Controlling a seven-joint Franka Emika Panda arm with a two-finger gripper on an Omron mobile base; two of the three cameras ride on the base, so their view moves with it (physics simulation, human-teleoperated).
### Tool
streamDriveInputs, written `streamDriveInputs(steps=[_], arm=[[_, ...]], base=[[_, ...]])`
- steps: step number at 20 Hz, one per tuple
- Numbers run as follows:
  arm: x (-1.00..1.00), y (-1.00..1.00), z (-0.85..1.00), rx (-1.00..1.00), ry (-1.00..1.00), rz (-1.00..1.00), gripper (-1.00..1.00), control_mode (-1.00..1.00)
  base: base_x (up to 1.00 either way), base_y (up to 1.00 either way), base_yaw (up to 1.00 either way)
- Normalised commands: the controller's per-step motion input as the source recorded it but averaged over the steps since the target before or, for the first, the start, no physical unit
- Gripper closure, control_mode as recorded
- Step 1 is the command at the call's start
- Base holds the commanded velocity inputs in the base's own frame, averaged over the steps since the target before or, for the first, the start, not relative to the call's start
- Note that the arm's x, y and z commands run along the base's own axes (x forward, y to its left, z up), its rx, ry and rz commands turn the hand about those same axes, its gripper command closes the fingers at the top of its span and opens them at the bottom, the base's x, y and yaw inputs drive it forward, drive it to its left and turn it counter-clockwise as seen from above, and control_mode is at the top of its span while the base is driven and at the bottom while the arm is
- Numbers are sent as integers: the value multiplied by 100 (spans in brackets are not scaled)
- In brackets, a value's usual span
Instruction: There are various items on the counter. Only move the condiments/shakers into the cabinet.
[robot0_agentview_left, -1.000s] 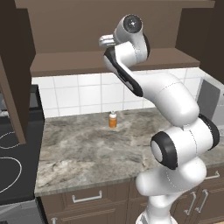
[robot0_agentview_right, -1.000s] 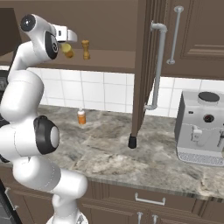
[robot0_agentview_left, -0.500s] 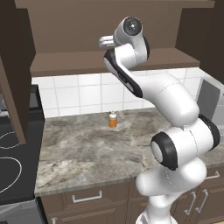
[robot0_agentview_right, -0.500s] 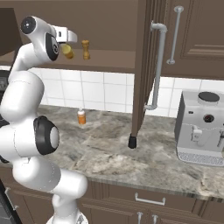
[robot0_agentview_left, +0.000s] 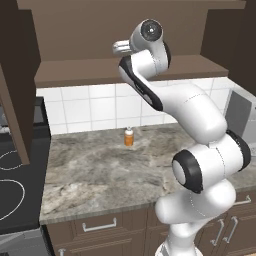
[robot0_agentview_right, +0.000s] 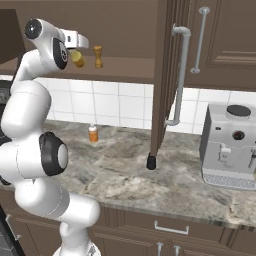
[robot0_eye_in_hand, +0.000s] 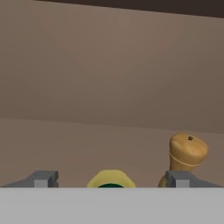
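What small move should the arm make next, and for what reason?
Probably draw the gripper straight back out of the cabinet. Its jaws stand open on both sides of the yellow bottle, which sits on the shelf beside the wooden shaker, while the black shaker waits on the counter.

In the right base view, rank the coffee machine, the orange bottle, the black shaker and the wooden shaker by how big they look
1. coffee machine, largest by far
2. wooden shaker, orange bottle and black shaker: all small and look about alike; their distances from the camera differ, so unranked
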Motion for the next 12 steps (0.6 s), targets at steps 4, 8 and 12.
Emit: streamDriveInputs(steps=[4,8,12], arm=[[18,-1,-9,0,-1,0,-100,-100],[27,0,-11,0,0,0,-100,-100],[28,0,-10,0,0,0,-100,-100]], base=[[0,0,0],[0,0,0],[0,0,0]])
